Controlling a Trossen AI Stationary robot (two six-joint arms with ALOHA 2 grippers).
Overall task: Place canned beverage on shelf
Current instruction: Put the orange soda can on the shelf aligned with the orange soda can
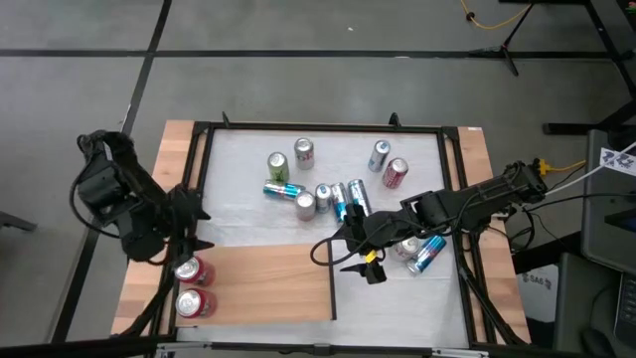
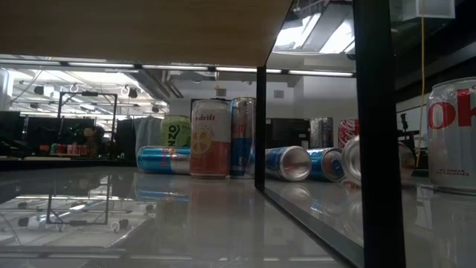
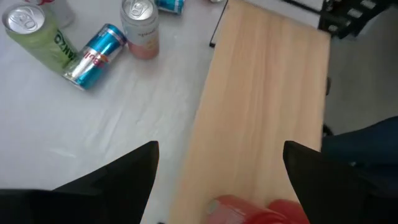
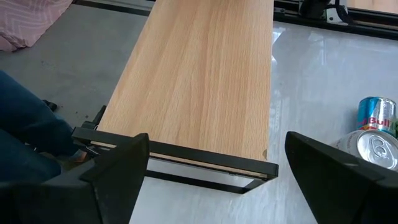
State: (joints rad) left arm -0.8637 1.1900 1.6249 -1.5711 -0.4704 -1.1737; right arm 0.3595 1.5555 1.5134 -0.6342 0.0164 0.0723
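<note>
We've got the flat light-brown wooden shelf panel [image 1: 268, 283] on the near-left part of the white tabletop [image 1: 397, 298]. Two red drink cans [image 1: 193, 286] sit on its left end, one nearer than the other. The left gripper [image 1: 189, 237] hangs above that end, at the shelf's far edge. The right gripper [image 1: 370, 264] hovers just right of the shelf's right edge. Beyond the shelf, mid-table, we see a huddle of silver and blue cans [image 1: 328, 199], with a green can [image 1: 278, 166] at its far left. Farther right stands a red-and-silver can [image 1: 395, 174]. Under the right arm lies a blue can [image 1: 427, 256].
</note>
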